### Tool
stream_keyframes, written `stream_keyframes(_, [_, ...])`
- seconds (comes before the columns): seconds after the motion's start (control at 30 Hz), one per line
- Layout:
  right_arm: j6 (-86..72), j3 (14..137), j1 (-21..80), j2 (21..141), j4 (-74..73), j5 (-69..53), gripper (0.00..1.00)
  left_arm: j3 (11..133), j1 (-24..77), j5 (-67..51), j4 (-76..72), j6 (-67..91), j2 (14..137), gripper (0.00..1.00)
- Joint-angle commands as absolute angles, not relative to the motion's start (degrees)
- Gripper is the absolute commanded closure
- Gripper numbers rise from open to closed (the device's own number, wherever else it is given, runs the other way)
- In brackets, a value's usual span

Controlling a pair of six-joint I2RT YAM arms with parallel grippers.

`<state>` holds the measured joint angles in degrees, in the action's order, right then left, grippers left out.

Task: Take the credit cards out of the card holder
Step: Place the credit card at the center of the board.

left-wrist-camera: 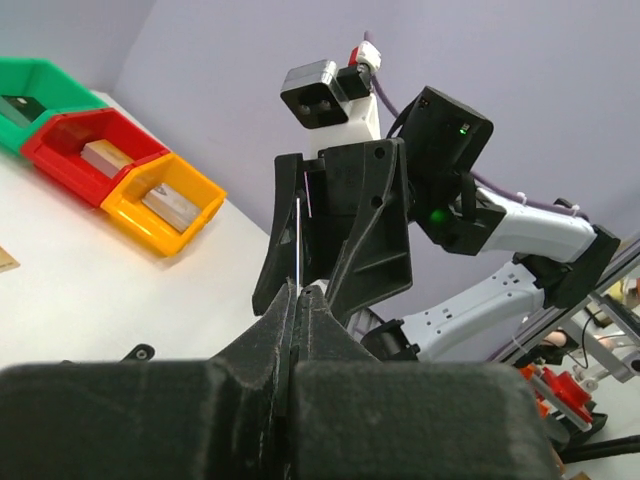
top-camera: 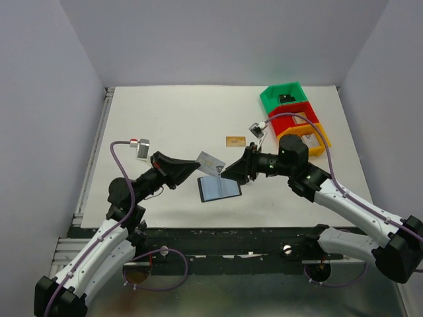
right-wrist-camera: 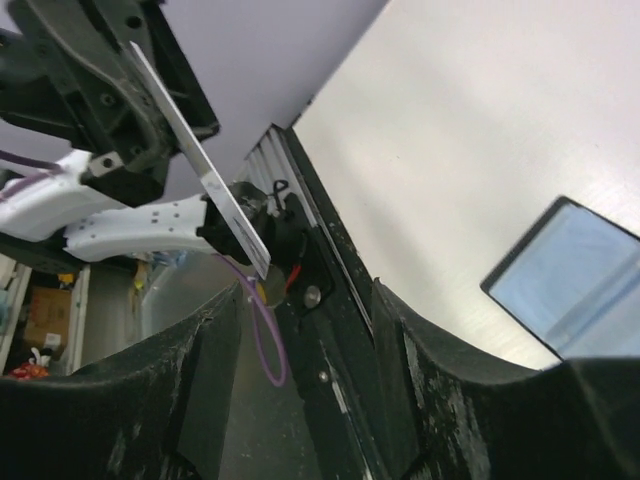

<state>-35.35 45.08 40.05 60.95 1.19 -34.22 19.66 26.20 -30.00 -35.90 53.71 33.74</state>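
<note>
White matte tabletop, pale lavender walls. Left gripper clamps a thin silver-grey card above the open black bifold card holder; right gripper spread apart beside it; gold-orange card lies beyond.

two credit cards are counted in the top view: one silver-grey card raised at the centre of the frame and one gold-orange card lying flat just above it. one card holder is seen, open, just below the centre; whether more cards are kept inside it cannot be told. three plastic bins are counted at the upper right: one green bin, one red bin and one orange bin. two pale blocks are counted in the left wrist view, a first block in the red bin and a second block in the orange bin, and one dark item is seen in the green bin. two arms are counted, the left arm at the lower left and the right arm at the lower right.
</note>
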Motion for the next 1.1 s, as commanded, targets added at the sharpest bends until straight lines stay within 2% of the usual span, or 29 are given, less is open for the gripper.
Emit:
stream_keyframes(0.0, [-42.09,43.95,39.9,61.7,16.77,-38.76,0.39,18.37,25.84,-28.3,-42.44,57.39,33.49,1.0])
stream_keyframes(0.23, [-47.37,42.37,39.99,65.03,27.59,-40.6,0.45,16.87,25.84,-28.3,-48.51,61.08,35.68,1.0])
stream_keyframes(0.4, [-48.69,42.1,39.99,66.09,29.79,-41.57,0.6,16.35,25.84,-28.13,-49.39,61.44,36.04,1.0])
stream_keyframes(0.6, [-48.52,41.92,39.99,65.39,30.59,-43.15,0.9,16.26,25.84,-29.53,-49.4,60.04,35.6,1.0])
stream_keyframes(0.63, [-47.91,42.36,39.9,65.13,29.54,-43.68,0.95,16.35,25.75,-30.58,-48.96,59.16,35.42,0.91])
stream_keyframes(0.7, [-46.24,43.5,39.82,64.52,26.56,-45.26,1.0,17.05,25.23,-32.16,-46.77,58.19,34.81,0.58])
stream_keyframes(0.73, [-44.93,44.11,39.55,64.16,24.37,-46.05,1.0,17.49,25.05,-33.3,-46.24,57.75,34.54,0.47])
stream_keyframes(0.8, [-43.08,45.35,38.94,63.63,20.85,-47.45,1.0,18.71,24.26,-36.02,-44.66,57.04,34.63,0.34])
stream_keyframes(0.93, [-40.61,47.63,37.8,63.02,15.31,-50.7,1.0,21.35,22.85,-42.08,-42.8,56.6,36.82,0.3])
stream_keyframes(1.07, [-37.97,50.27,37.79,63.81,10.56,-54.13,1.0,22.5,22.15,-46.22,-44.73,57.83,40.42,0.36])
